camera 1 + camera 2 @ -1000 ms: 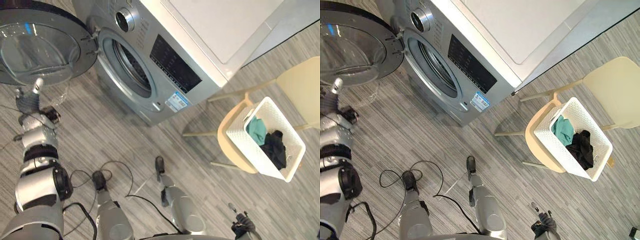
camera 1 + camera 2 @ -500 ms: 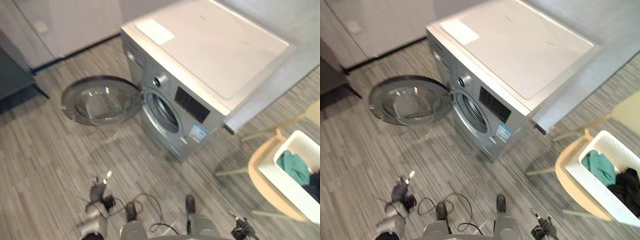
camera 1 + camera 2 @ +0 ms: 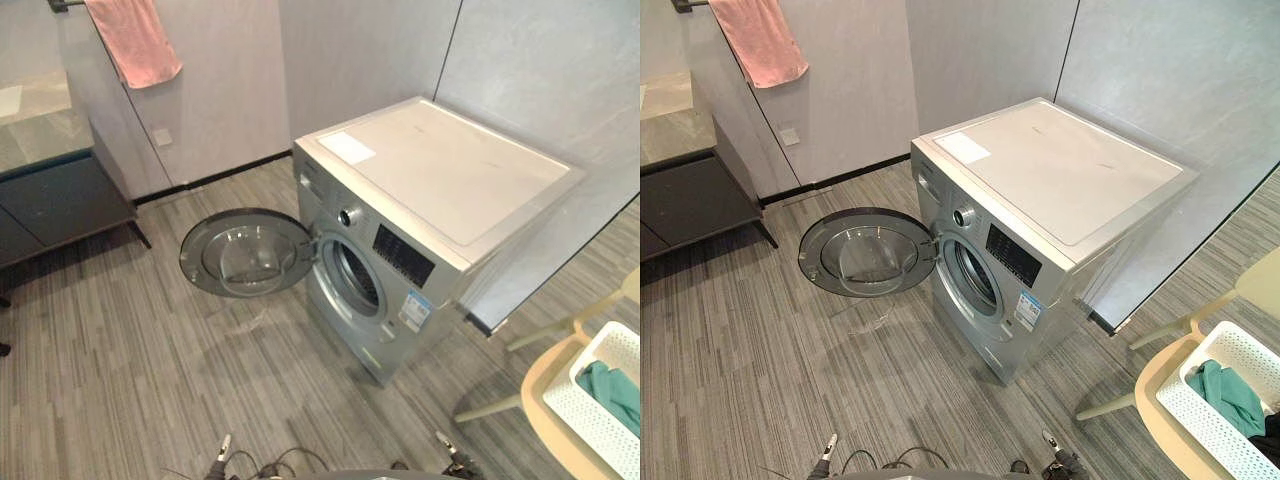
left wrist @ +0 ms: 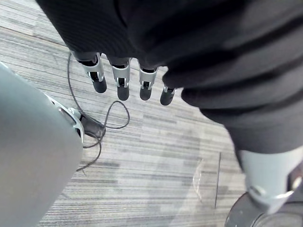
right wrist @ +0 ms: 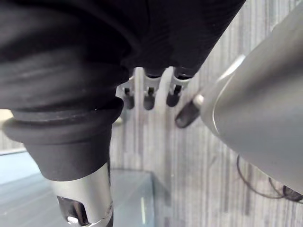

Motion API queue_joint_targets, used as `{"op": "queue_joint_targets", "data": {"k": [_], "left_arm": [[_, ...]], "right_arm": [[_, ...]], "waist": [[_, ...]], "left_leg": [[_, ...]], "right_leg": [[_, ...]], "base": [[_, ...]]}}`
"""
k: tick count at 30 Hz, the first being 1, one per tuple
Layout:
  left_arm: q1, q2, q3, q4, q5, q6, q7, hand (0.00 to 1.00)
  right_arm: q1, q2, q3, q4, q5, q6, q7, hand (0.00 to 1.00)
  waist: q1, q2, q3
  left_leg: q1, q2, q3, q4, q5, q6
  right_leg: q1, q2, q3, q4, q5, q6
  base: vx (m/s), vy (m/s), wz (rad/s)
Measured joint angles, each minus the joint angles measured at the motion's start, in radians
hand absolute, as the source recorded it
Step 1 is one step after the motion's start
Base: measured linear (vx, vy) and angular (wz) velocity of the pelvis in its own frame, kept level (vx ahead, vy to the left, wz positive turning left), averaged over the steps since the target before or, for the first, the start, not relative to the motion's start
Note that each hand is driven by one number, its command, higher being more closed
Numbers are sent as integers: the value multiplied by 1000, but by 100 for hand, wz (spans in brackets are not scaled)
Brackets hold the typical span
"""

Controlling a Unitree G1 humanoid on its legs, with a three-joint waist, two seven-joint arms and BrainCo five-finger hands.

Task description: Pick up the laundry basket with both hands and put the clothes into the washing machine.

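The white perforated laundry basket (image 3: 1228,432) rests on a beige chair (image 3: 1159,385) at the far right, holding a green garment (image 3: 1230,393) and a black one (image 3: 1270,432). The silver washing machine (image 3: 430,200) stands in the middle, and its round door (image 3: 247,253) hangs wide open to the left of the drum opening (image 3: 355,283). My left hand (image 4: 122,79) hangs low over the floor with straight fingers and holds nothing. My right hand (image 5: 149,92) also hangs with relaxed fingers and nothing in it. Both hands are far from the basket, at the bottom edge of the eye views.
A pink towel (image 3: 135,40) hangs on the back wall at the left. A dark low cabinet (image 3: 58,198) stands below it. A grey panel (image 3: 560,255) runs along the washer's right side. Striped grey floor (image 3: 150,370) lies open before the washer.
The camera has swung up, so more of the room now shows. My left arm has come back from beside the washer door and hangs low. The basket and chair have not moved.
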Motion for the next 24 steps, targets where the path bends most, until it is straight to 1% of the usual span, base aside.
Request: {"op": "queue_joint_targets", "data": {"k": [3, 4, 5, 6, 7, 8, 9, 10, 11, 12, 13, 14, 15, 16, 17, 18, 19, 20, 21, 22, 23, 24], "left_arm": [[-5, 7, -35, -3, 40, 0, -10, 0], [-9, 12, -54, -3, 59, 0, -19, 0], [-12, 12, -55, -4, 71, 0, -20, 0], [-18, 13, -55, -4, 88, 0, -19, 0], [-22, 13, -55, -4, 96, 0, -19, 0], [-31, 18, -58, -5, 119, -1, -17, 0], [-42, 27, -72, -5, 127, -2, -15, 0], [-48, 31, -83, -5, 140, -2, -14, 0], [-65, 31, -86, -8, 167, -2, -15, 0], [-73, 30, -85, -7, 177, -2, -15, 0], [-78, 22, -79, -11, 187, -2, -15, 0], [-80, 8, -74, -24, 189, -2, -15, 0], [-93, -2, -59, -30, 163, -1, -17, 0], [-99, -15, -46, -33, 135, -1, -17, 0], [-110, -46, -38, -41, 79, -1, -17, 0], [-119, -64, -40, -45, 37, -1, -18, 0], [-115, -62, -47, -46, -6, 0, -19, 0], [-106, -47, -59, -44, -22, 1, -16, 0], [-93, -33, -89, -42, -47, 2, -15, 0], [-99, -33, -140, -42, -65, -2, -17, 0], [-107, -31, -164, -45, -78, -5, -17, 0], [-108, -24, -172, -45, -91, -13, -16, 0]], "right_arm": [[4, 1, 3, 0, 1, 0, 3, 0], [15, 3, 9, -4, 1, 0, 3, 0], [18, 3, 11, -5, 1, 0, 3, 0], [22, 7, 17, -16, 1, 0, 3, 0], [24, 10, 25, -26, 1, 0, 3, 0], [24, 17, 31, -37, 0, -1, 3, 0], [23, 29, 33, -54, 0, -2, 2, 0], [23, 37, 32, -61, 0, -2, 2, 0], [40, 51, 31, -68, 1, -1, 1, 0], [42, 51, 27, -66, 1, 0, 1, 0], [49, 52, 26, -66, 0, -1, -2, 0], [61, 52, 25, -67, 0, -3, -5, 0], [69, 57, 25, -65, -1, -3, -12, 0], [68, 57, 20, -64, -1, -3, -16, 0], [58, 44, 5, -56, -6, -3, -18, 0], [46, 36, -19, -38, -15, 0, -19, 0], [43, 43, -45, 2, -42, 13, -18, 0], [42, 42, -59, 25, -57, 22, -18, 0], [31, 24, -72, 44, -86, 33, -24, 0], [23, -13, -67, 68, -118, 35, -28, 0], [14, -37, -70, 78, -126, 38, -35, 0], [-5, -61, -66, 87, -128, 47, -40, 0]], "waist": [[-4, -8, 3], [-5, -17, 7], [-5, -20, 7], [-10, -23, 8], [-13, -26, 7], [-14, -36, 6], [-24, -42, 5], [-28, -50, 9], [-42, -65, 13], [-46, -65, 19], [-48, -69, 16], [-52, -69, 17], [-50, -75, 12], [-47, -77, 8], [-39, -54, 4], [-38, -36, 8], [-49, -58, 1], [-46, -61, -1], [-44, -61, -7], [-40, -30, -5], [-37, -6, -6], [-26, 13, -12]], "left_leg": [[37, 7, 71, 0, -16, -9], [51, 11, 100, 0, -23, -14], [59, 14, 118, 1, -27, -18], [69, 21, 165, 1, -34, -25], [71, 26, 194, 1, -37, -29], [78, 34, 256, 2, -43, -38], [86, 45, 313, 7, -48, -45], [91, 50, 332, 8, -50, -48], [109, 69, 385, 30, -56, -58], [115, 86, 407, 60, -67, -68], [127, 112, 435, 96, -76, -78], [131, 147, 471, 152, -88, -91], [131, 168, 513, 201, -99, -76], [132, 169, 535, 211, -108, -59], [135, 172, 566, 189, -126, -10], [144, 165, 574, 182, -134, -23], [151, 151, 576, 226, -137, -35], [150, 144, 568, 266, -138, -36], [105, 164, 519, 356, -179, -32], [56, 98, 440, 230, -174, 2], [47, 85, 437, 211, -165, 9], [45, 74, 433, 192, -142, -29]], "right_leg": [[-5, 15, 62, 4, 3, -4], [-11, 23, 88, 4, 6, -8], [-24, 28, 103, 4, 8, -10], [-44, 45, 146, 5, 15, -21], [-60, 53, 166, 5, 21, -28], [-90, 76, 215, 4, 37, -39], [-112, 97, 255, -1, 58, -43], [-117, 104, 256, -6, 65, -44], [-127, 125, 263, -16, 85, -60], [-127, 131, 251, -18, 88, -79], [-129, 142, 205, -10, 87, -148], [-132, 152, 129, 6, 74, -265], [-136, 143, 35, 4, 45, -376], [-135, 129, -27, -7, 30, -425], [-141, 95, -146, -11, -12, -371], [-188, 62, -224, 105, -25, -314], [-192, -15, -285, 212, -4, -279], [-186, -29, -299, 213, 6, -223], [-157, -47, -290, 170, 40, -175], [-133, -39, -278, 86, 86, -110], [-129, -33, -270, 43, 113, -71], [-119, -36, -258, -41, 148, -26]], "base": [[-32, 3, -60], [-25, 1, -70], [-35, 1, -88], [-32, -3, -89], [-30, -10, -133], [12, -25, -148], [25, -32, -142], [53, -76, -131], [62, -77, -96], [85, -105, -109], [79, -96, -101], [41, -108, -113], [9, -71, -100], [-23, -18, -103], [10, 21, -96], [80, -20, -89], [129, -58, -59], [100, -107, -48], [-4, -40, -33], [-40, 16, -29], [-11, 44, -49], [26, 15, -37]]}}
